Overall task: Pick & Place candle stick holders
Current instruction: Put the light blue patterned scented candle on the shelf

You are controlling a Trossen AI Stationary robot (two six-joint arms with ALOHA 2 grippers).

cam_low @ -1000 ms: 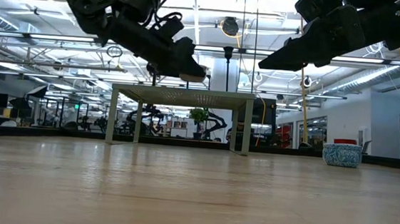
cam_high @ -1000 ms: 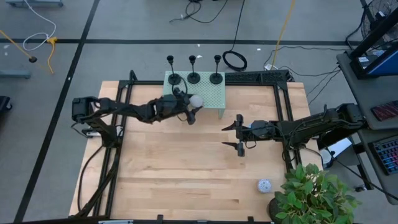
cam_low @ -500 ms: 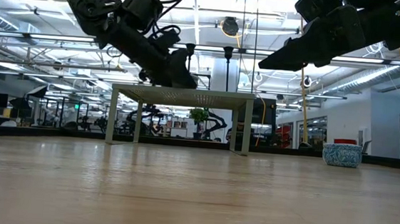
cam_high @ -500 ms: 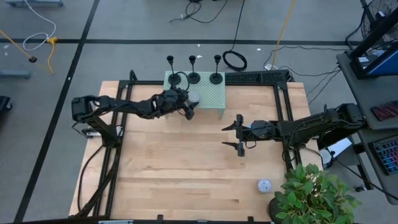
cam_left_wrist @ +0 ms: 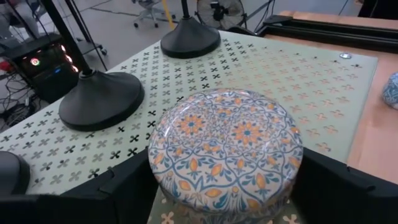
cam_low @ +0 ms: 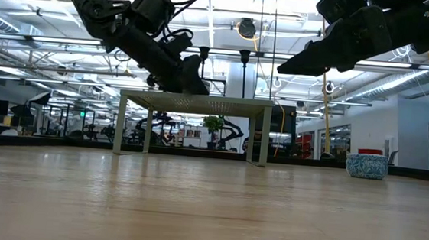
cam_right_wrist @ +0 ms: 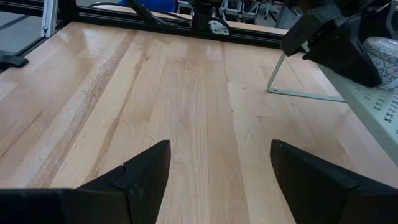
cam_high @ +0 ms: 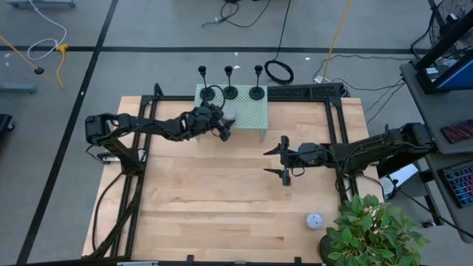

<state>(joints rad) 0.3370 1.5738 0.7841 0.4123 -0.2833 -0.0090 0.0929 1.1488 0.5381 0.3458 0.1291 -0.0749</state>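
My left gripper (cam_high: 224,124) now sits slightly farther back over the pale green perforated metal stand (cam_high: 251,112), still partly hanging off its near edge. The round patterned white puck (cam_left_wrist: 225,149) between my fingers now rests on that stand.

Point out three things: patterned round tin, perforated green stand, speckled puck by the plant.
patterned round tin (cam_left_wrist: 227,143), left wrist view, middle of its flowered lid.
perforated green stand (cam_high: 251,111), high view, bare part of its top.
speckled puck (cam_high: 314,220), high view, middle of its top.
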